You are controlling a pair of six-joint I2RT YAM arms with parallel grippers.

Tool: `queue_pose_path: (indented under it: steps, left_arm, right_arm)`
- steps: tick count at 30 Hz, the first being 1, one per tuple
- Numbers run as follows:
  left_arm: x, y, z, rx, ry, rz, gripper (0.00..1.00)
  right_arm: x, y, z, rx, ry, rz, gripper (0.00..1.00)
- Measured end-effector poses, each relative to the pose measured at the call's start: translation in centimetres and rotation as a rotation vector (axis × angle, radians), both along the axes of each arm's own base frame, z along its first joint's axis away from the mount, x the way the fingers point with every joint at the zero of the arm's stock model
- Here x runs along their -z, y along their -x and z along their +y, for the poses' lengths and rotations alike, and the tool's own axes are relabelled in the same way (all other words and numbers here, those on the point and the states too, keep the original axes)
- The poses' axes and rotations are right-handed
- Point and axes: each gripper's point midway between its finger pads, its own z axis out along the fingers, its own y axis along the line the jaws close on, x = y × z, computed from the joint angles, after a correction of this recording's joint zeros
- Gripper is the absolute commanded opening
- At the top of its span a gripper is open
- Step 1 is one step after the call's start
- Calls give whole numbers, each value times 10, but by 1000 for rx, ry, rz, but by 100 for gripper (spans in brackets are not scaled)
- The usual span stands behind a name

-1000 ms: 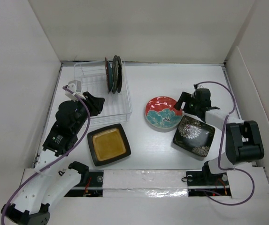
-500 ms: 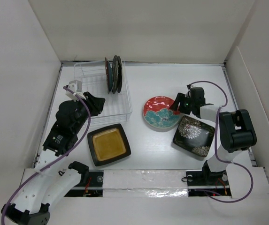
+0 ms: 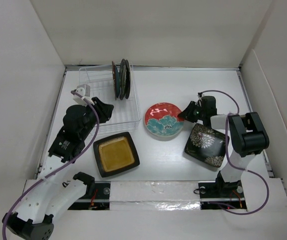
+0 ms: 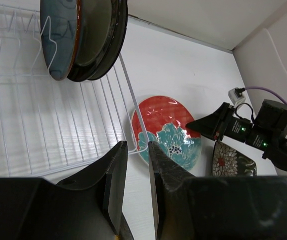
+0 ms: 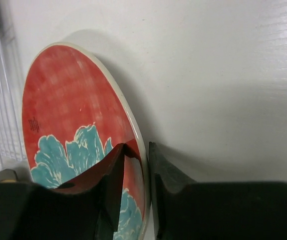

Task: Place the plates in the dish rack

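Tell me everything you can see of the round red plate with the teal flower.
The round red plate is glossy ceramic with a cream rim, red face and teal flower outlined white. It lies face up on the white table, between the clear wire dish rack and the square black floral plate, close to both. The right gripper pinches its right rim, one finger on the face, one beneath.

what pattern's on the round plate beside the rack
round plate: red with teal flowers, cream rim; best in left wrist view.
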Motion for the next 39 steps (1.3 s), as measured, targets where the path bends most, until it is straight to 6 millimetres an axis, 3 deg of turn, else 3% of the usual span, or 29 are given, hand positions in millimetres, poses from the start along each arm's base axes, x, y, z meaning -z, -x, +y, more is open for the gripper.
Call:
queue_pose_path:
  steps: [4,9,12,19,23,27,31,35,39]
  left_arm:
    - [2,-1,0,1,-2,5,21]
    - [-1,-1,3,-11,-4,-5,21]
    - [-1,-2,4,-16,-8,-7,21]
    - [0,-5,7,-26,-15,-9,21]
    - [0,-7,12,-50,-17,-8,20]
    - [-1,-7,14,-65,-6,-9,14]
    - [-7,-5,17,-83,13,-25,10]
    - [-20,-3,23,-116,30,-53,12]
    - [-43,-2,31,-154,49,-98,15]
  right_arm:
    - [-5,-3,-1,19,-43,-7,1]
    - [-10,3,-5,45,-98,-14,0]
    - [-28,15,-9,72,-141,-42,0]
    - [-128,29,-20,155,-80,-275,0]
    - [-207,29,-7,155,-43,-437,0]
    - [-288,30,19,133,-52,-592,0]
    - [-352,29,59,91,-77,-688,0]
    - [-393,23,118,37,-84,-735,0]
    - [-411,5,178,25,-53,-734,0]
